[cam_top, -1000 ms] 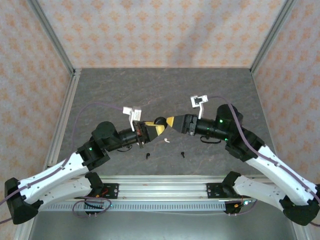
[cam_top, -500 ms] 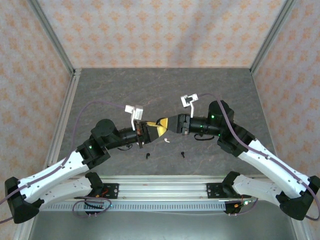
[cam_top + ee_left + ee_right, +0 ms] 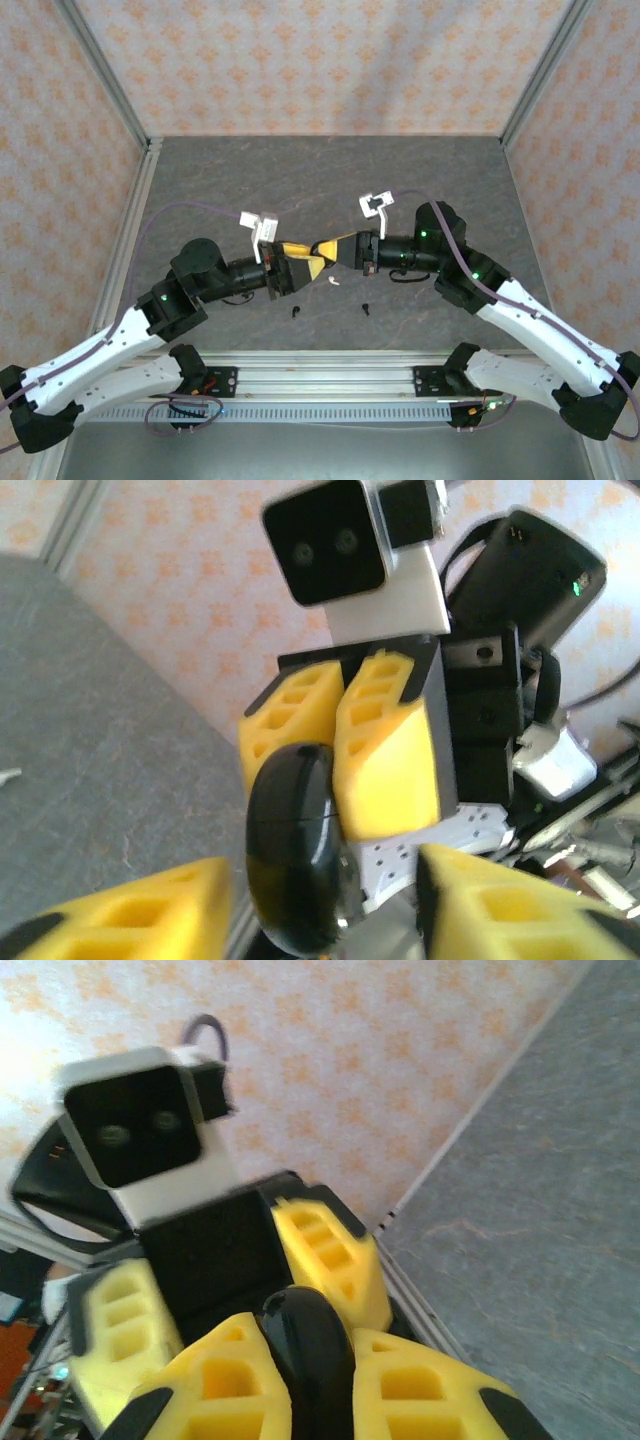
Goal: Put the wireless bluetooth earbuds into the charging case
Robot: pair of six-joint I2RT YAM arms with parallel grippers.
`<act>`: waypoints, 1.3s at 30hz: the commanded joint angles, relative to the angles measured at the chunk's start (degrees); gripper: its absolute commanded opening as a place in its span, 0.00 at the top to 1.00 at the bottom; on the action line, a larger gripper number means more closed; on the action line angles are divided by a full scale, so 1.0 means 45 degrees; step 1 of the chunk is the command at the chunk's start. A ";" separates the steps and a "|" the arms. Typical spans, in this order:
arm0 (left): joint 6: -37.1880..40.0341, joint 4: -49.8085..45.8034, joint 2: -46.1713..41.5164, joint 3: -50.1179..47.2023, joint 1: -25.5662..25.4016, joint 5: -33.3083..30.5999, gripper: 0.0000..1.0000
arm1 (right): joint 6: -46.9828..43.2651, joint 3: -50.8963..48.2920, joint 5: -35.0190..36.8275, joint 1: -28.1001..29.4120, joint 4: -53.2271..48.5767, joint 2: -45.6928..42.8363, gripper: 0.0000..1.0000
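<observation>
A black, rounded charging case (image 3: 322, 247) hangs above the table between the two grippers. My right gripper (image 3: 333, 248) is shut on it, its yellow fingers pressing both flat sides of the case (image 3: 310, 1355). Facing it, my left gripper (image 3: 303, 262) is open, its fingers (image 3: 130, 912) standing apart on either side of the case (image 3: 295, 850) without touching. On the table below lie a white earbud (image 3: 333, 281) and two black earbuds (image 3: 296, 311) (image 3: 367, 308).
The dark grey table top (image 3: 320, 180) is walled by patterned panels with metal posts (image 3: 110, 85) at the corners. An aluminium rail (image 3: 320, 378) runs along the near edge by the arm bases.
My right gripper has come in and shut on the black case. My left gripper, which held the case, has opened and drawn back slightly to the left.
</observation>
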 commanded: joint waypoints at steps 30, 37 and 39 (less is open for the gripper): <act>0.1403 0.1324 0.0425 -0.0481 0.0050 0.1936 0.37 | -0.3961 0.2405 -0.0989 -0.0022 -0.3645 0.0928 1.00; 0.1520 0.1301 0.0587 -0.0393 0.0061 0.2043 0.59 | -0.3936 0.2329 -0.0967 -0.0022 -0.3486 0.0934 1.00; 0.1615 0.1163 0.0531 -0.0364 0.0049 0.1998 0.71 | -0.3922 0.2279 -0.0997 -0.0022 -0.3476 0.0944 1.00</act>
